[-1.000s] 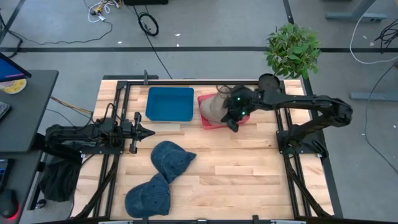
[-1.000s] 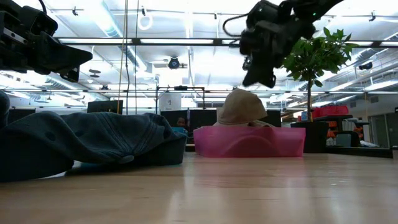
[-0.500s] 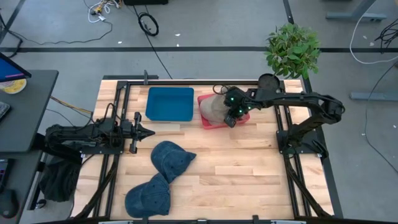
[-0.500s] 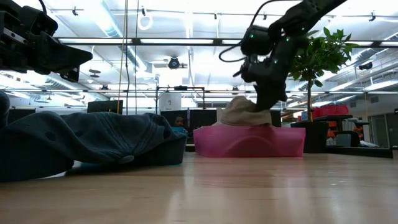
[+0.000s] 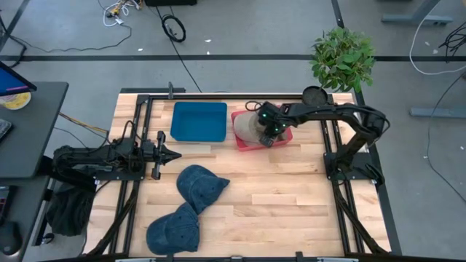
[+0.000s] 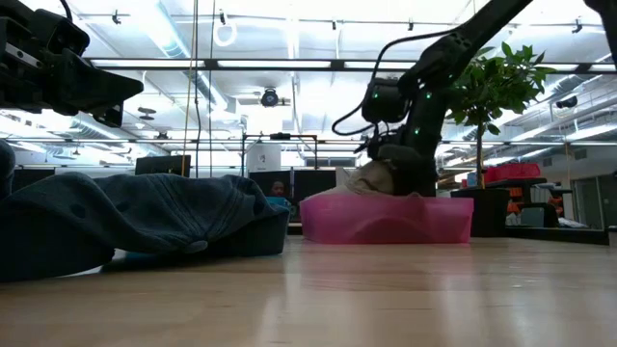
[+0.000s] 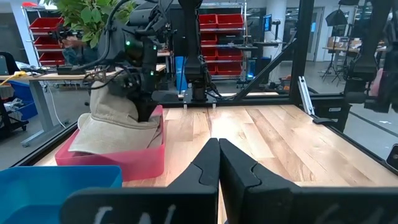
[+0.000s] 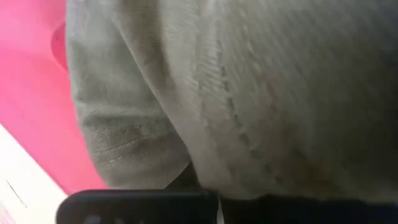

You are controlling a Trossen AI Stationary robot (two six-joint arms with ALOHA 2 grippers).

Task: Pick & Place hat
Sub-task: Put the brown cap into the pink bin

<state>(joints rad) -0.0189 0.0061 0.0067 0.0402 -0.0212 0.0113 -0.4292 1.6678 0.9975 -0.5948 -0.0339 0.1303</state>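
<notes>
Resting over the tabletop's (image 5: 291,189) left side, the left gripper (image 5: 173,154) sits closed and empty. Rightward, the right gripper (image 5: 266,135) presses into the tan hat (image 5: 248,125) in the pink bin (image 5: 285,135); its fingers are hidden. Snagged fabric could drag the bin.

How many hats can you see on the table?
3. A tan hat sits in the pink bin under the right gripper. Two blue hats lie near the table's front: one mid-table, one at the front edge.
</notes>
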